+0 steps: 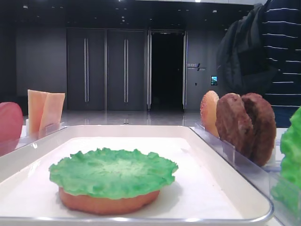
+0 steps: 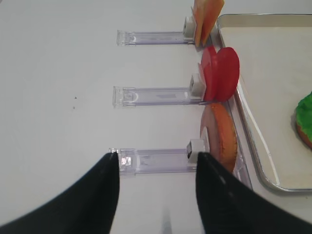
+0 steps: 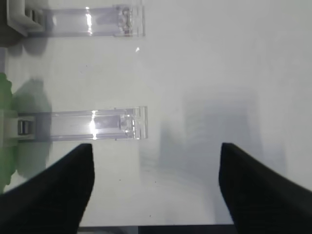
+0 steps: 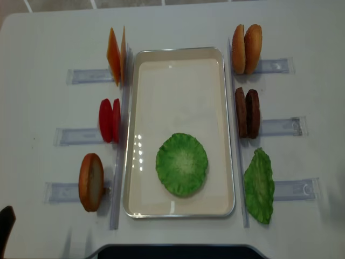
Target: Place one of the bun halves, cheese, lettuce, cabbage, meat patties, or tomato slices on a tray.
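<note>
- Lying flat on the tray (image 4: 178, 65), in its near half, the lettuce (image 4: 182, 164) covers a bun half (image 1: 109, 201) whose brown edge shows beneath the frilly leaf in the low front view.
- No brand, label or readable writing shows on the food, the tray or the holders; a small pale sign on the dark back wall (image 1: 194, 67) is too blurred to read.
- Left of the tray stand the cheese slices (image 4: 115, 55), the tomato slices (image 4: 109, 120) and one bun half (image 4: 91, 182), each on edge at the end of a clear plastic holder (image 2: 155, 96).
- Right of the tray stand two more bun halves (image 4: 247, 48), the meat patties (image 4: 247, 113) and a clump of ruffled green leaves (image 4: 259, 186).
- Everything rests on a plain white table (image 4: 48, 32); the tray has a metal-bright rim and a pale liner.
- Behind the tray the room is dim, with tall dark double doors (image 1: 106, 69), an open dark doorway and a person in a striped dark top (image 1: 282, 47) at the right edge.
- The left claw (image 2: 157, 195) hangs over the table left of the tray, fingers apart and empty, above the holder of the single bun half.
- The right claw (image 3: 156, 190) hangs over bare table right of the tray, fingers wide apart, gripping nothing.
</note>
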`<action>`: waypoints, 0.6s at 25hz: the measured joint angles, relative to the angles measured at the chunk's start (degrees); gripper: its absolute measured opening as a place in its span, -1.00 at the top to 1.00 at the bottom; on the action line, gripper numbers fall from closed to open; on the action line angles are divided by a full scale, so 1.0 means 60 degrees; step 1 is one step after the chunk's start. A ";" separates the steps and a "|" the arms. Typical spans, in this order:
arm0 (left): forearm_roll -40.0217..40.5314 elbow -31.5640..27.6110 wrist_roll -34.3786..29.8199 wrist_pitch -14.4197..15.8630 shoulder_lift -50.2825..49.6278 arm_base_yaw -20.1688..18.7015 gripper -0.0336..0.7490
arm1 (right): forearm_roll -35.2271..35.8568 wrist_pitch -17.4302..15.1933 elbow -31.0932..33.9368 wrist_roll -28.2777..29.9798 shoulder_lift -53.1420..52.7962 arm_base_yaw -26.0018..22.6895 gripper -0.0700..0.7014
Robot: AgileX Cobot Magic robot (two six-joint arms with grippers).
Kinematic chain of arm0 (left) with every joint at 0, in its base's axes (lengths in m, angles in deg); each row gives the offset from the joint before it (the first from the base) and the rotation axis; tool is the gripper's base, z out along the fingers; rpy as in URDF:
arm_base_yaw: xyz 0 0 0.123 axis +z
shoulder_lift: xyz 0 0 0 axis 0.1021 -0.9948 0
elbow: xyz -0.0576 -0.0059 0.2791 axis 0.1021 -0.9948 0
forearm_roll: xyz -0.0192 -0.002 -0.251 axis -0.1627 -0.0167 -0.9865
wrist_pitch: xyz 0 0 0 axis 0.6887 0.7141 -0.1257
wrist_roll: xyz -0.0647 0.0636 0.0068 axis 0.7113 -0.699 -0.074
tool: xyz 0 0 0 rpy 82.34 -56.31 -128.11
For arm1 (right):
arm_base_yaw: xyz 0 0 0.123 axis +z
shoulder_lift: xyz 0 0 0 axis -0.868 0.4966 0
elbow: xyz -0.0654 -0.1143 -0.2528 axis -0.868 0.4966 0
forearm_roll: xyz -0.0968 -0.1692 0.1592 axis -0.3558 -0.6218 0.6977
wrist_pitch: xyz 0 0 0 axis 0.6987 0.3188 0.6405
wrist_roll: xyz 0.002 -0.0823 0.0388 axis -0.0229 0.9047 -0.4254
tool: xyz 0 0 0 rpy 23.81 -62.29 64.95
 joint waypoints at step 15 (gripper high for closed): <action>0.0000 0.0000 0.0000 0.0000 0.0000 0.0000 -0.08 | -0.0008 -0.0183 0.1244 -0.0026 -0.4459 0.0000 -0.57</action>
